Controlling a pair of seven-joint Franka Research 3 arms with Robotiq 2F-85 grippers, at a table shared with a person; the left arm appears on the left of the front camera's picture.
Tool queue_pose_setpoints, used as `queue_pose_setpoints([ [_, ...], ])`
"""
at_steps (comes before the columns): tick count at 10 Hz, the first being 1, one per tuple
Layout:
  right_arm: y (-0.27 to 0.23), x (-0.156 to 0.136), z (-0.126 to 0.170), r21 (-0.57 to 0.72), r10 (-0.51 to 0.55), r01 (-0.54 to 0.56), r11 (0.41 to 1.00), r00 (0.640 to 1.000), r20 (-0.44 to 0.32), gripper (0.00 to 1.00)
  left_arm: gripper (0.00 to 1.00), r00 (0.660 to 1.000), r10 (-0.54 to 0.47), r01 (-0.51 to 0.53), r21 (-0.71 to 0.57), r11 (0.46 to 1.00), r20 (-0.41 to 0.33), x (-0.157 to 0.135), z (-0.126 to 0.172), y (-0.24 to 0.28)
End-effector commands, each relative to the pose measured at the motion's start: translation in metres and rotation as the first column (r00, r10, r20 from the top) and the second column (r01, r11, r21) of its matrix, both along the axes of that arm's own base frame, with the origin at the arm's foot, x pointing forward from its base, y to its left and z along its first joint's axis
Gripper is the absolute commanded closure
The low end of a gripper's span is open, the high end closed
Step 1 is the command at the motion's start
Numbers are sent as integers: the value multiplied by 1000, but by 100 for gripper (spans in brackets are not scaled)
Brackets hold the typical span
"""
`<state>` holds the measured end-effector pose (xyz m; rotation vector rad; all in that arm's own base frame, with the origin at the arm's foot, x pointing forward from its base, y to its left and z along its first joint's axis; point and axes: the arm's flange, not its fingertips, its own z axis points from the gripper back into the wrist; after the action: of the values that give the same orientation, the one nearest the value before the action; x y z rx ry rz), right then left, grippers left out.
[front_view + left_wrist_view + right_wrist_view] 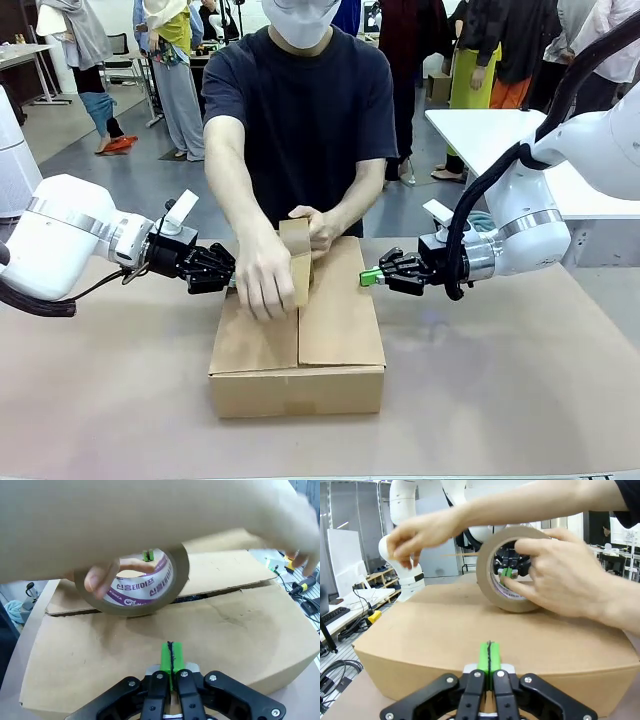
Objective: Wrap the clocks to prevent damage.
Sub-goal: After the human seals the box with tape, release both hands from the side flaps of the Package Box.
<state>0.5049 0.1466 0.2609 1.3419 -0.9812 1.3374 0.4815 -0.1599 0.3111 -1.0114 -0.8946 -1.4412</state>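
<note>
**Left claw** (226, 276): pads pressed together, holding nothing, just beside the box's left side.
**Person's near hand** (262, 285): over the lid seam, apparently pinching a strip of tape.
**Tape roll** (296, 252): brown, upright on the lid, gripped by the second hand (320, 228).
**Cardboard box** (335, 330): mid-tabletop (500, 400), flaps shut; clocks unseen, presumably inside.
**Right claw** (372, 277): pads pressed together, empty, beside the box's right side.
**Step:** likely sealing the seam.
**Next:** claws should brace the box while tape runs along.

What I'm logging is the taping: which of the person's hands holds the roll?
The hand on the robot's right, fingers through the tape roll; the other hand pulls out tape above the box.
</note>
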Motion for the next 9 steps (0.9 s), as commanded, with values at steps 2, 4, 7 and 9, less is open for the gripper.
queue_pose_setpoints([
  [2,1,-1,-3,-6,-12,12,1000,1000,-7,99,100,1000,3,-3,3,1000,-3,-1,-2,0],
  [4,1,-1,-3,-6,-12,12,1000,1000,-7,99,100,1000,3,-3,3,1000,-3,-1,-2,0],
  [7,1,-1,-3,-6,-12,12,1000,1000,-7,99,100,1000,3,-3,3,1000,-3,-1,-2,0],
  [9,1,-1,-3,-6,-12,12,1000,1000,-7,99,100,1000,3,-3,3,1000,-3,-1,-2,0],
])
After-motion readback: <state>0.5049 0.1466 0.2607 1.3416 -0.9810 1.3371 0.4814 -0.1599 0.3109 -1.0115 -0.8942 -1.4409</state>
